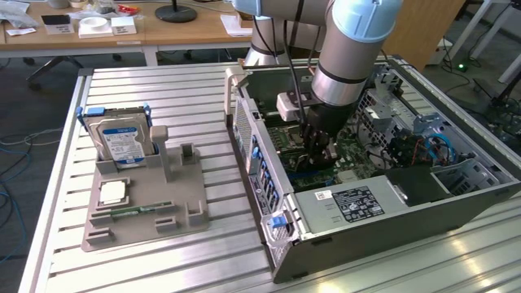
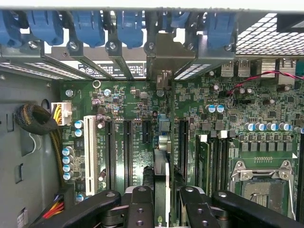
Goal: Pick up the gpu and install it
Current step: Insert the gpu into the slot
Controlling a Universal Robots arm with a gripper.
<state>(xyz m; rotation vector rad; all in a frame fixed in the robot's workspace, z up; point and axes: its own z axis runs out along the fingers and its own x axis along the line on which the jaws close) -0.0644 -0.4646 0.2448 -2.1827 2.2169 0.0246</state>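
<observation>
- The gripper [image 2: 161, 202] reaches down into the open computer case [image 1: 382, 229], which lies on its side on the slatted surface [image 1: 163, 97] so that the motherboard [image 2: 123, 102] faces up to it
- Its fingers [image 2: 139, 204] are clamped on the gpu [image 2: 161, 166], pinching its two flat faces; the card is seen edge-on and upright, so its lower edge can meet a slot
- The gpu runs in line with the long expansion slots [image 2: 128, 147], its far end toward the case wall with the blue clips [image 2: 128, 26], where a bracket would sit; whether it is seated I cannot tell
- On the grey holder [image 1: 143, 207] beside the case, the hard drive [image 1: 122, 143] and RAM stick [image 1: 134, 211] sit untouched
</observation>
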